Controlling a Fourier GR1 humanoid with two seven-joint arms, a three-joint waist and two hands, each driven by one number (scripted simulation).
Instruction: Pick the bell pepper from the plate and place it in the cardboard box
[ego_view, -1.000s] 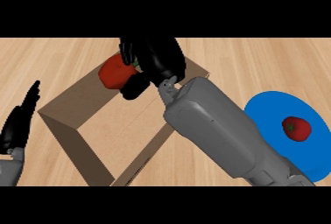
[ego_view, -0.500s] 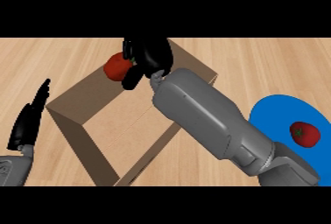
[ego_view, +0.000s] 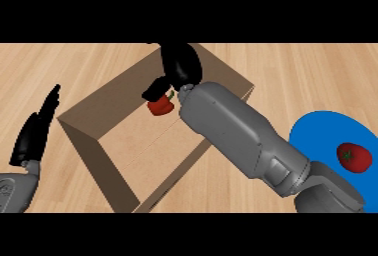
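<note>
Red bell pepper (ego_view: 160, 106) over cardboard box (ego_view: 96, 145), right hand (ego_view: 179, 67) fingers opened above it (left hand (ego_view: 37, 132) fingers straight).

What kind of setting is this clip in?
Probably a kitchen counter: a wooden countertop holding an open cardboard box and a blue plate with a red tomato-like item.

surface: light wooden counter (ego_view: 88, 65) fills the view | grain: running front to back, pale streaks | light: even, soft shadows only
</note>
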